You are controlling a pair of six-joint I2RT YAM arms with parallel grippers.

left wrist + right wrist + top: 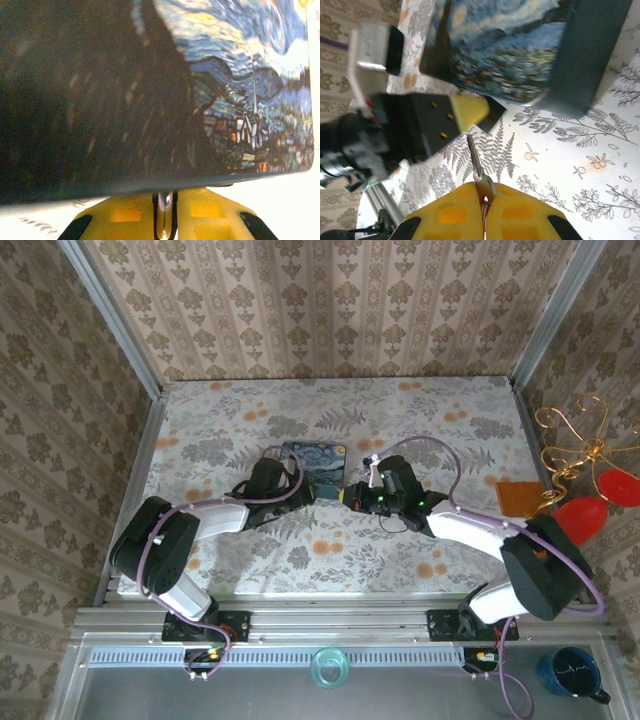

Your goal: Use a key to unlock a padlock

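- Top view: the jaws of the left gripper (303, 483) and the right gripper (352, 497) face each other at the blue box's (315, 458) near edge, mid-counter (450, 540).
- Left wrist: the jaws are almost pressed together on a slim silvery piece, likely the padlock (165, 207) shackle, under the box.
- Right wrist: the jaws pinch the key (474, 155), its blade aimed at the left gripper's tip. The keyhole is hidden, so the arm should align first, then push gently.
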